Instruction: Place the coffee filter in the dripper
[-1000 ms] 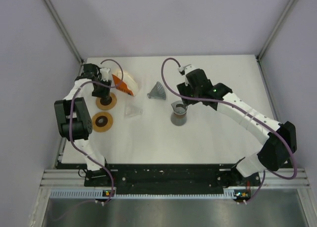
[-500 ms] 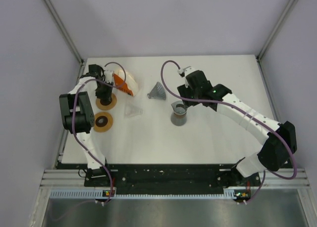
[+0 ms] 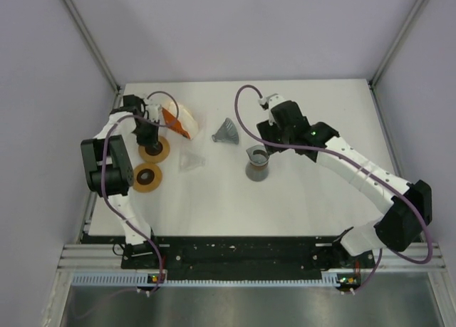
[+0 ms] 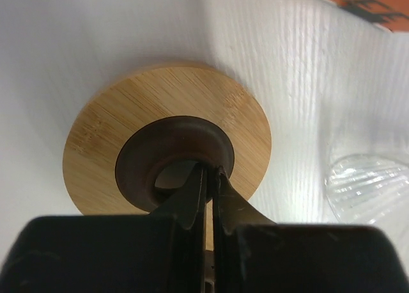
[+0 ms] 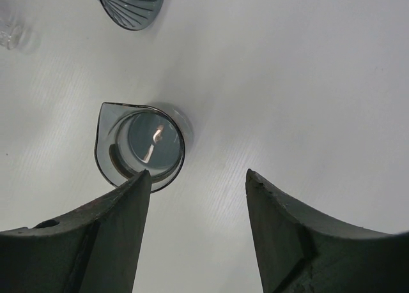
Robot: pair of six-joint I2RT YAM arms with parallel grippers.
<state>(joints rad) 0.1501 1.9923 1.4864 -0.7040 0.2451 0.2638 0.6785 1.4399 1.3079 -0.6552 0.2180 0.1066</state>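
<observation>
The coffee filter pack (image 3: pixel 179 120), white with an orange label, lies at the back left; its label shows in the left wrist view (image 4: pixel 365 2). A grey dripper (image 3: pixel 226 131) lies on its side mid-table and a clear dripper (image 3: pixel 191 159) lies nearer; both show in the right wrist view, grey (image 5: pixel 131 4) and clear (image 5: pixel 9 31). My left gripper (image 3: pixel 147 136) is shut, its tips (image 4: pixel 211 172) at the dark collar of a wooden ring (image 4: pixel 128 114). My right gripper (image 3: pixel 269 140) is open and empty above the table (image 5: pixel 197 178), beside a grey glass carafe (image 5: pixel 140 146).
A second wooden ring (image 3: pixel 147 176) lies near the left edge, in front of the first one (image 3: pixel 154 149). The carafe (image 3: pixel 256 163) stands upright mid-table. The clear dripper also shows at the right of the left wrist view (image 4: pixel 367 184). Enclosure walls ring the table.
The left arm's elbow swung out and back while its gripper stayed over the wooden ring. The right gripper shifted slightly to the right. The wooden rings moved slightly toward the front.
</observation>
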